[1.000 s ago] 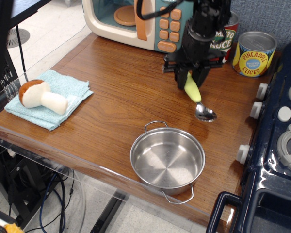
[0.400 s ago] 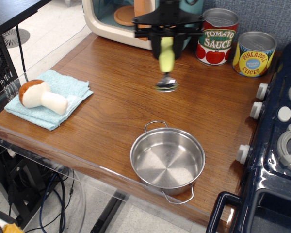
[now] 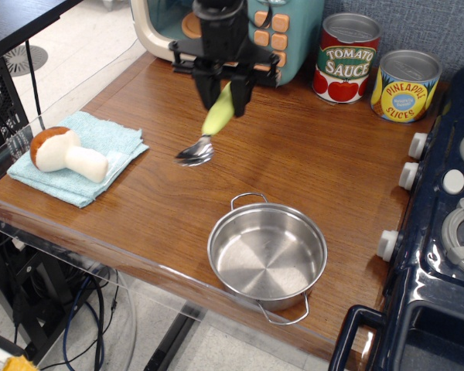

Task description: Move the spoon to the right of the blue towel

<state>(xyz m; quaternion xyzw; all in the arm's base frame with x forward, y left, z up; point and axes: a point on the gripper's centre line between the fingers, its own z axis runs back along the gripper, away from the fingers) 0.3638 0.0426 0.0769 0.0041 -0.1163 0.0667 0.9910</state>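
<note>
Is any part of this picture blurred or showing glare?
In the observation.image view, the spoon looks motion-blurred, mostly its metal bowl, where it hangs from the gripper; the steel pot shows soft reflections inside; the blue towel and the cans look sharp.

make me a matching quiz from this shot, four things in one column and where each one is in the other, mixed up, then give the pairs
Things:
1. spoon
2. toy mushroom
3. steel pot
4. pineapple can

Places:
A. near the front edge of the table, nothing in it
B. at the back right, beside the tomato sauce can
C. held in the gripper, bowl end hanging down
D. lying on the blue towel at the left

Pairs: 1-C, 2-D, 3-A, 4-B
</note>
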